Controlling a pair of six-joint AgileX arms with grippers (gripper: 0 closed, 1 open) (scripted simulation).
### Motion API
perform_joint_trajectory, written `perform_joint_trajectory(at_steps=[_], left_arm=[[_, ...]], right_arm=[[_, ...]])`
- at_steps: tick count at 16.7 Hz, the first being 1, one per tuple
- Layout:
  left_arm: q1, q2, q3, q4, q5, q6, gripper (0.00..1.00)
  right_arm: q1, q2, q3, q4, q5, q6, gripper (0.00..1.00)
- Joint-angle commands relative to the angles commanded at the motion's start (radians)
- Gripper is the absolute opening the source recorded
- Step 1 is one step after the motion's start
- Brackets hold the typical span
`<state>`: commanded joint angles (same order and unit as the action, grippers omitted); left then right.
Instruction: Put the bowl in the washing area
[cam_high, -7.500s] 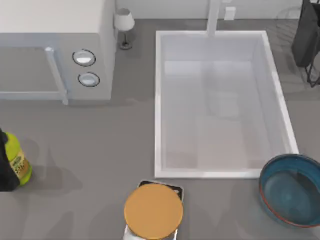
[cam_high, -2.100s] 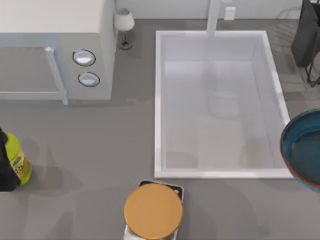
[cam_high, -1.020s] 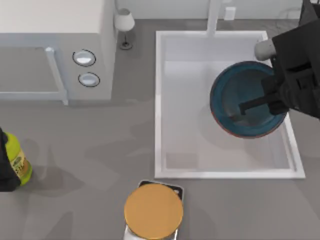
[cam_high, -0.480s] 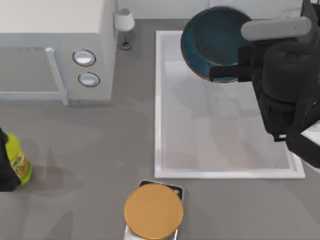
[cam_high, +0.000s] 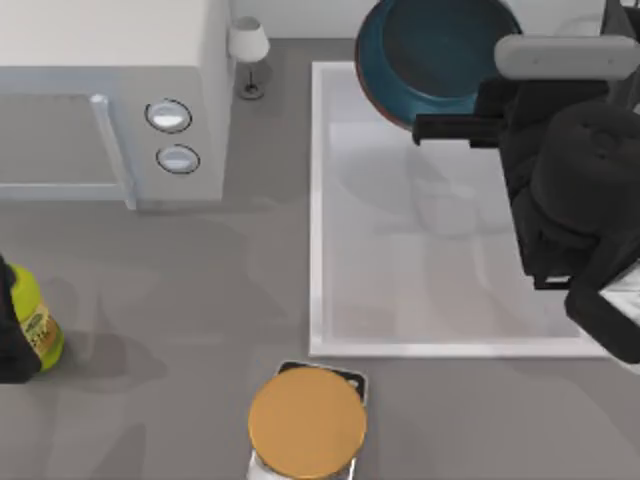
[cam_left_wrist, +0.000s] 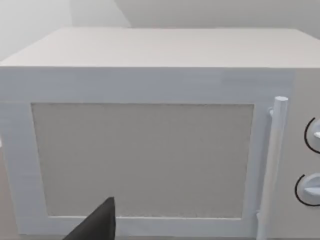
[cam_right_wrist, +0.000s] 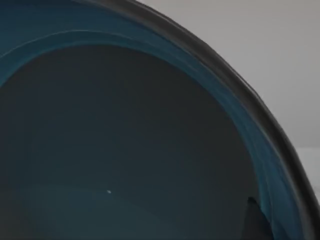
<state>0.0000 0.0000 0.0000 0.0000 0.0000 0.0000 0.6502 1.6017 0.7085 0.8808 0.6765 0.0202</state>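
The bowl (cam_high: 435, 50), dark teal-blue with a thin reddish-brown rim, hangs tilted high over the back edge of the washing area (cam_high: 316, 220), a deep white sink. My right gripper (cam_high: 425, 128) is shut on the bowl's near rim, and its black arm (cam_high: 570, 190) reaches in over the sink's right side. In the right wrist view the bowl's glossy inside (cam_right_wrist: 125, 150) is very close, with one dark fingertip (cam_right_wrist: 255, 220) against the rim. A dark fingertip (cam_left_wrist: 97, 225) of my left gripper points at the microwave.
A white microwave (cam_high: 110, 100) with two round dials stands at the back left, its door (cam_left_wrist: 145, 160) closed. A small lamp (cam_high: 247, 55) stands beside it. An orange-tan disc (cam_high: 306, 422) lies at the front middle, and a yellow-green bottle (cam_high: 35, 325) stands at the left edge.
The bowl went from the table at the front right up over the sink. In the last half second it moved slightly farther back and higher with the right gripper.
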Motion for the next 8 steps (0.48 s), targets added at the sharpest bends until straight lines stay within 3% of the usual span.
perform_joint_trajectory(at_steps=[5,8], left_arm=[[0.0,0.0,0.0,0.0,0.0,0.0,1.0],[0.0,0.0,0.0,0.0,0.0,0.0,1.0]], right_arm=[[0.0,0.008,0.005,0.012,-0.006,0.007,0.0],[0.017,0.088,0.007,0.113,-0.017,0.034,0.0]])
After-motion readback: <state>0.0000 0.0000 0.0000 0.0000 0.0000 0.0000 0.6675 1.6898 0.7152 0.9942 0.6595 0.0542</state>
